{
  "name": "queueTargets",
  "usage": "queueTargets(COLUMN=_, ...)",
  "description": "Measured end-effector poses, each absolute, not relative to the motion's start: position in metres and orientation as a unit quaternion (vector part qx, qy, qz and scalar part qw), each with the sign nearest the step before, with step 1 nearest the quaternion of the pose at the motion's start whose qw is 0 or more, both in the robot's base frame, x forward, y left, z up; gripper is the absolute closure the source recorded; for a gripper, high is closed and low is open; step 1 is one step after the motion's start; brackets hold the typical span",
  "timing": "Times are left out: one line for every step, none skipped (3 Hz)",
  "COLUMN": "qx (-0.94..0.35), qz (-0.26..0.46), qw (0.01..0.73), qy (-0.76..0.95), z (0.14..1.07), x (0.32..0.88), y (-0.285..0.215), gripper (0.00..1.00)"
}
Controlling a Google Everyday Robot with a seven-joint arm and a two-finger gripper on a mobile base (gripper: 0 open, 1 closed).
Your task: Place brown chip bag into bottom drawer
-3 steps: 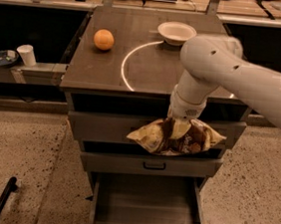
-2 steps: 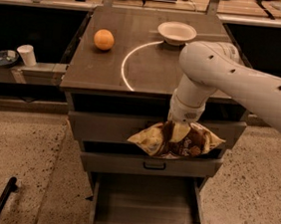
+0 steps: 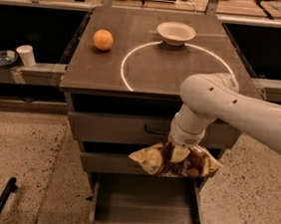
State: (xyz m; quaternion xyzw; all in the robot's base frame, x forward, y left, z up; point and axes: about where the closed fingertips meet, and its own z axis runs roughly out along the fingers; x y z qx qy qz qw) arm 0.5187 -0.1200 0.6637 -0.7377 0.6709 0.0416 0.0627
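Cabinet top (image 3: 155,70): orange (image 3: 103,39), bowl (image 3: 176,32).
Both beyond the gripper (image 3: 177,152), which holds the brown chip bag (image 3: 197,165) lower down; orange leftward.

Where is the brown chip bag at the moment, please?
In the camera view, the brown chip bag hangs lower right of centre, held by the gripper above the open bottom drawer.

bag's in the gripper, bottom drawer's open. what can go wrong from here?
1. The brown chip bag, pinched at its top middle by the gripper, spans nearly to the right wall of the bottom drawer; that end may catch on the way down.
2. It hangs close to the middle drawer front, so it might snag there or drop at the very back.
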Motion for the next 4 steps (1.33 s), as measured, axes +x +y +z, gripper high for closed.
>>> queueTargets(qx=-0.738, qz=0.042, qw=0.062, qy=0.671, z=0.662, x=0.518, y=-0.12, gripper=1.0)
queueTargets(qx=-0.731, qz=0.04, qw=0.057, qy=0.679, z=0.655, x=0.519, y=-0.123, gripper=1.0)
queueTargets(qx=-0.719, qz=0.044, qw=0.058, qy=0.691, z=0.618, x=0.512, y=-0.132, gripper=1.0)
queueTargets(qx=-0.697, qz=0.053, qw=0.091, qy=0.71, z=0.558, x=0.516, y=-0.144, gripper=1.0)
